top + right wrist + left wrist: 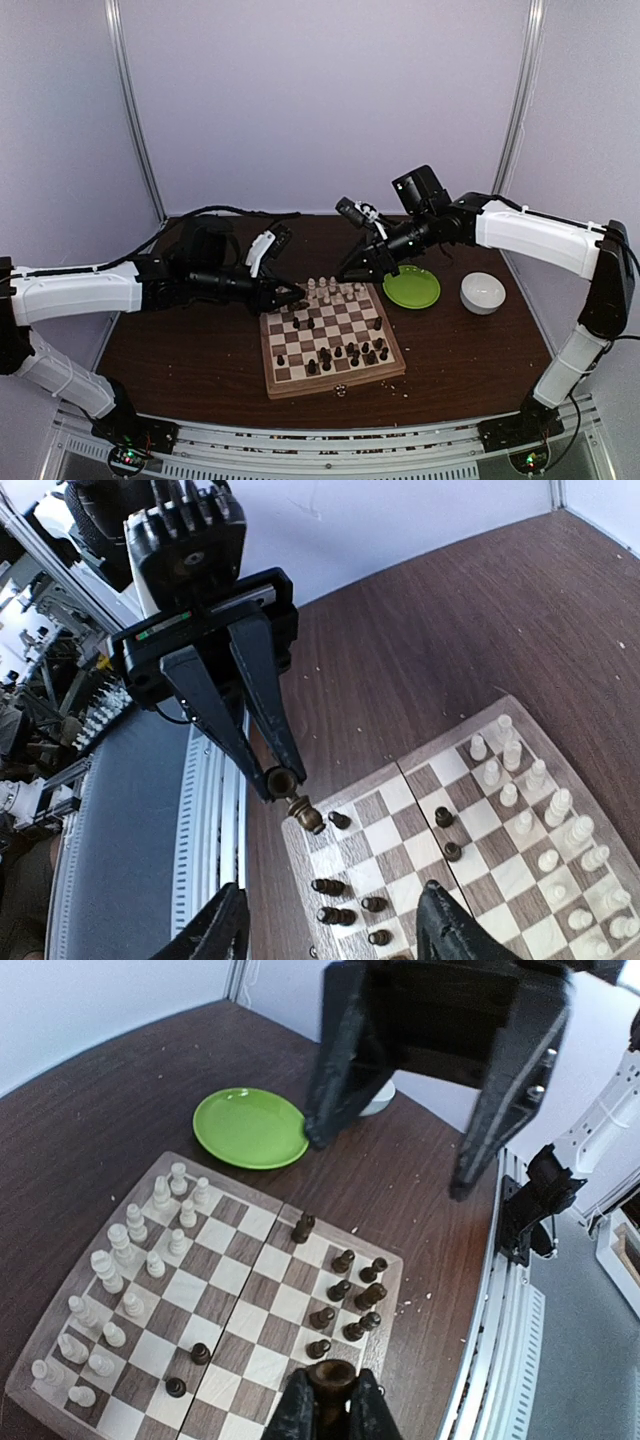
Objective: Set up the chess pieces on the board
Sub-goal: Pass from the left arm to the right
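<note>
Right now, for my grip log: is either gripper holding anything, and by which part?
The left gripper pinches a dark chess piece by its top end, base hanging free near the board corner. The right gripper is open and empty.

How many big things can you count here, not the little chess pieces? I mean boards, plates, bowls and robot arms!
chessboard: 1
green plate: 1
white bowl: 1
robot arms: 2, the left arm and the right arm
Total: 5
</note>
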